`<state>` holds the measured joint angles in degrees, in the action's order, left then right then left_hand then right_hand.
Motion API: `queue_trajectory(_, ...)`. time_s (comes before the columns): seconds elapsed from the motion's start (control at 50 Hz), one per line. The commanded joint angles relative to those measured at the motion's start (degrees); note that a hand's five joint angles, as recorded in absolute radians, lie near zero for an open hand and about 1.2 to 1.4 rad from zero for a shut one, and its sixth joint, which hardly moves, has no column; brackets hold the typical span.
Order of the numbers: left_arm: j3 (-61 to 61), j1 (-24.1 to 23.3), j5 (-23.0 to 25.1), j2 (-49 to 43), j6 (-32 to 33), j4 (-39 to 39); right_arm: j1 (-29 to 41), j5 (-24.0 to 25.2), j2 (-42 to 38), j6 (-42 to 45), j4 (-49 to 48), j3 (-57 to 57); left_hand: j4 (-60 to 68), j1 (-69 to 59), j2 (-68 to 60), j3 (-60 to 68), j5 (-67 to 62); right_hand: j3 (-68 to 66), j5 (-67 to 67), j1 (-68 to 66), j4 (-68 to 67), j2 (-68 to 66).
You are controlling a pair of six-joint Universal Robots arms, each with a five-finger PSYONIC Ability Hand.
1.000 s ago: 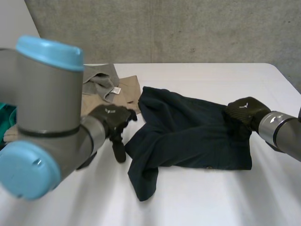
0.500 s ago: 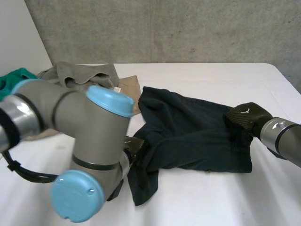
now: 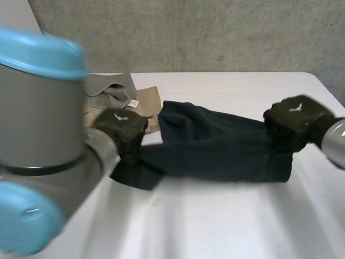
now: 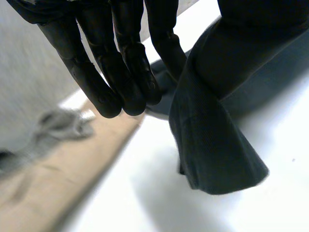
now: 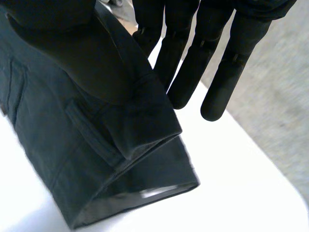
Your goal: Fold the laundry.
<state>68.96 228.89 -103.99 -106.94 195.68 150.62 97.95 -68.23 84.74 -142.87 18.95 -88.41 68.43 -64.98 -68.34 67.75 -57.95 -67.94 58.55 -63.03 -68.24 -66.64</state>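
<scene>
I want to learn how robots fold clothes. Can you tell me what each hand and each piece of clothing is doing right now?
Dark shorts: pulled out long between both hands, not folded yet.
Left hand: holding one end of them.
Right hand: holding the other end.
Beige cloth: lying loose on the table, unfolded.
Grey cloth: crumpled next to it.

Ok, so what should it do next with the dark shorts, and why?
Probably lower both hands and lay the dark shorts flat on the table. The left hand pinches one end and the right hand the other, so they are stretched straight between them, with the left end lifted off the table.
</scene>
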Motion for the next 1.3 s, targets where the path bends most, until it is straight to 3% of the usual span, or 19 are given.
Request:
queue_trajectory(0.02, -0.8, -0.6, -0.3, 11.8, 19.0, -7.5, -4.3, 3.0, 6.8, 5.8, 12.3, 7.9, 11.6, -15.0, -11.7, 12.2, -12.0, -12.1, 11.4, -17.0, -11.8, -13.4)
queue_trajectory(0.12, -2.8, -2.2, 0.4, 14.4, 23.7, -7.8, -5.0, 3.1, 5.1, 8.3, 20.0, 12.5, 11.6, -15.0, -11.7, 12.2, -12.0, -12.1, 11.4, -17.0, -11.8, -13.4)
queue_trajectory(0.2, -5.7, -1.7, 0.8, 8.6, 23.9, -7.5, -2.4, 2.3, 0.2, 10.1, 22.4, 15.6, 11.6, -15.0, -11.7, 12.2, -12.0, -12.1, 11.4, -17.0, -11.8, -13.4)
queue_trajectory(0.34, -17.1, 2.3, 3.0, -10.6, 23.0, -6.7, 3.2, -4.8, -12.9, 10.5, 21.7, 21.3, 11.6, -15.0, -11.7, 12.2, -12.0, -12.1, 11.4, -17.0, -11.8, -13.4)
queue_trajectory(0.42, -30.9, 3.6, 3.4, -20.0, 22.8, -5.0, 7.6, -10.3, -19.4, 8.1, 15.3, 28.2, 11.6, -15.0, -11.7, 12.2, -12.0, -12.1, 11.4, -17.0, -11.8, -13.4)
queue_trajectory(0.48, -43.4, 5.0, 3.6, -24.6, 22.3, -1.4, 9.2, -15.3, -22.1, 3.5, 4.6, 34.8, 11.6, -15.0, -11.7, 12.2, -12.0, -12.1, 11.4, -17.0, -11.8, -13.4)
queue_trajectory(0.52, -51.5, 5.9, 4.2, -25.6, 21.4, 4.0, 9.1, -17.4, -22.1, 0.2, -4.2, 38.7, 11.6, -15.0, -11.7, 12.2, -12.0, -12.1, 11.4, -17.0, -11.8, -13.4)
queue_trajectory(0.6, -56.7, 7.1, 5.3, -23.2, 19.4, 15.4, 9.2, -18.1, -21.0, -7.5, -20.8, 42.0, 11.6, -15.0, -11.7, 12.2, -12.0, -12.1, 11.4, -17.0, -11.8, -13.4)
queue_trajectory(0.7, -51.1, 7.6, 7.0, -17.2, 16.8, 27.3, 8.8, -18.3, -17.0, -15.0, -36.0, 41.8, 11.6, -15.0, -11.7, 12.2, -12.0, -12.1, 11.4, -17.0, -11.8, -13.4)
queue_trajectory(0.82, -38.8, 8.3, 8.0, -10.5, 14.5, 33.7, 8.4, -16.7, -16.9, -15.9, -35.2, 41.9, 11.6, -15.0, -11.7, 12.2, -12.0, -12.1, 11.4, -17.0, -11.8, -13.4)
queue_trajectory(0.96, -25.5, 8.1, 9.2, -7.8, 12.6, 34.1, 7.6, -14.0, -18.6, -15.9, -30.8, 35.8, 11.6, -15.0, -11.7, 12.2, -12.0, -12.1, 11.4, -17.0, -11.8, -13.4)
queue_trajectory(1.12, -7.2, 6.1, 10.4, -8.9, 12.8, 35.0, 5.0, -9.3, -20.0, -15.4, -30.8, 16.6, 11.6, -15.0, -11.7, 12.2, -12.0, -12.1, 11.4, -17.0, -11.8, -13.4)
queue_trajectory(1.3, 6.5, 3.6, 8.8, -14.7, 12.5, 32.3, 2.9, -3.0, -23.0, -6.3, -30.9, -1.5, 11.6, -15.0, -11.7, 12.2, -12.0, -12.1, 11.4, -17.0, -11.8, -13.4)
